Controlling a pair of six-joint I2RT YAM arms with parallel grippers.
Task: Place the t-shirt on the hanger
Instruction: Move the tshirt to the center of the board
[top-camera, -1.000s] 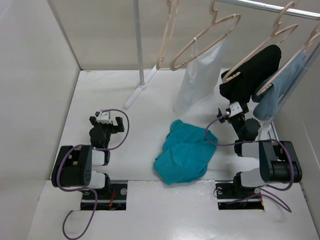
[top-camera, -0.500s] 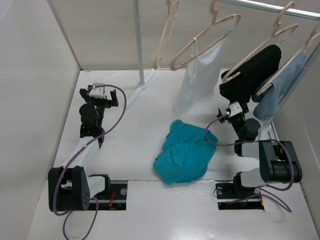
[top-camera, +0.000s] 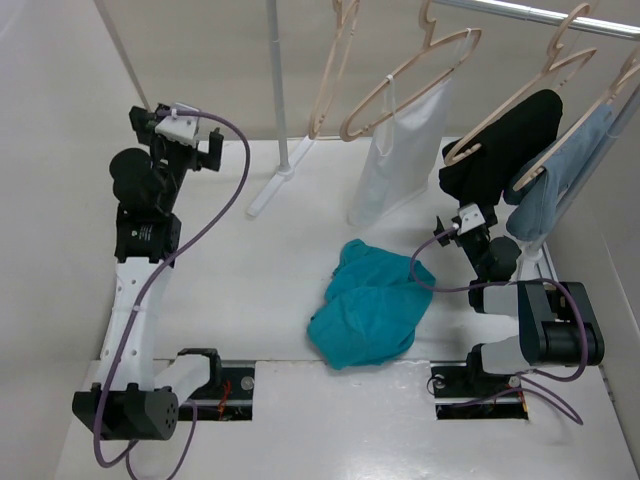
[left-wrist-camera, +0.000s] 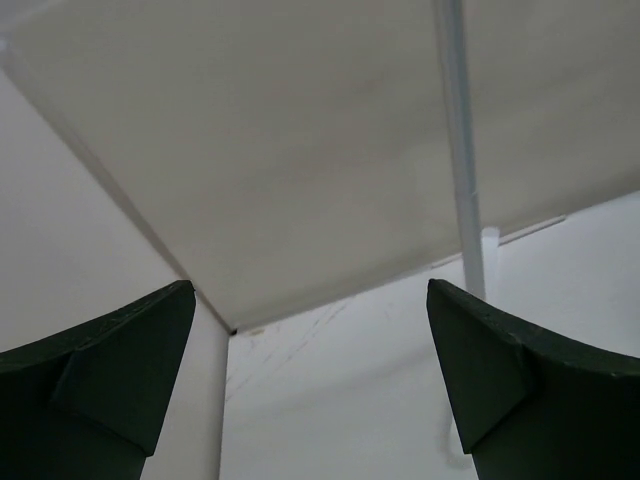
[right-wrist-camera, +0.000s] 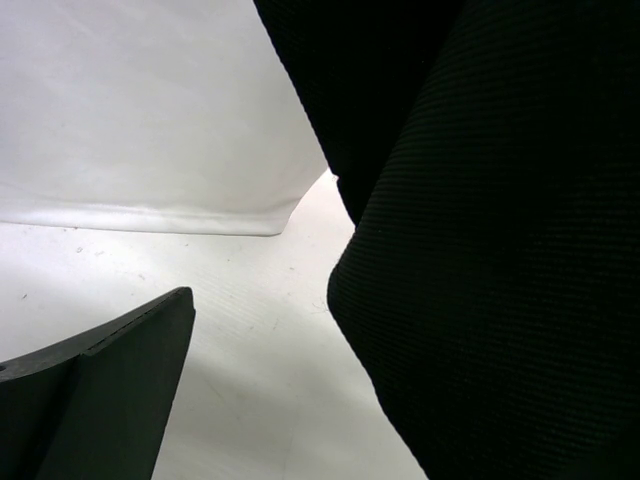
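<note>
The teal t-shirt (top-camera: 370, 305) lies crumpled on the white table (top-camera: 250, 270), between the two arms. The bare beige hanger (top-camera: 333, 75) hangs edge-on from the rail, left of the white top. My left gripper (top-camera: 177, 140) is raised high at the far left, well away from both, open and empty. In the left wrist view its dark fingers (left-wrist-camera: 110, 375) frame the back wall and the rack's pole (left-wrist-camera: 458, 150). My right gripper (top-camera: 463, 220) sits open and empty just under the black garment (right-wrist-camera: 500, 250). That cloth hides one right finger; the other finger (right-wrist-camera: 100, 400) shows.
A white sleeveless top (top-camera: 395, 160), the black garment (top-camera: 500, 150) and a pale blue garment (top-camera: 555, 185) hang on their own hangers at the back right. The rack's upright pole (top-camera: 278, 90) stands on its foot (top-camera: 270, 190) at the back. Walls close in the left and rear.
My left arm has risen from its folded rest near its base and stretched up toward the far left corner, gripper still open. The right arm and the t-shirt have not moved.
</note>
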